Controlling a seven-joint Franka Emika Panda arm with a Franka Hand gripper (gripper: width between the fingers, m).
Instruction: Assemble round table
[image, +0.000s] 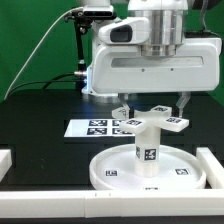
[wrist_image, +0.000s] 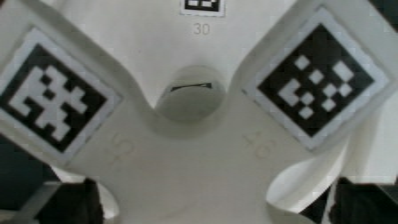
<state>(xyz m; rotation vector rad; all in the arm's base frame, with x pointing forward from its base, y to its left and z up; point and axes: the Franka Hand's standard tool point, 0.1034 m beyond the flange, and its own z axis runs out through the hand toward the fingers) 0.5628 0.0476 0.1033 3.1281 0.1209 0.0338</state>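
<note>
One arm (image: 150, 55), white and bulky, is seen filling the upper part of the exterior view, lowered over a black table (image: 40, 120) set before a green backdrop (image: 30, 40). Near the front edge of the table the round disc (image: 110, 172) is laid flat with its rim upward, and small square tags are shown on its floor. White border rails (image: 212, 168) are placed along the table's edges, at the exterior view's left, right and front. Behind the disc, toward the exterior view's left, the marker board (image: 95, 127) is laid flat on the black surface.

At the middle of the disc the leg (image: 147, 150) is stood upright, a tag being carried on its side. On top of the leg a white cross-shaped piece (image: 150, 122) is seated level, with tags on its arms. In the wrist view this piece (wrist_image: 196, 150) is seen from close above: two of its tagged arms are spread to either side, and the leg below (wrist_image: 191, 98) is shown between them.

The gripper (image: 155, 104) is held directly over the cross-shaped piece, just above it. Its fingers are spread wide apart and nothing is seen pinched between them; whether the piece is touched by them cannot be told
</note>
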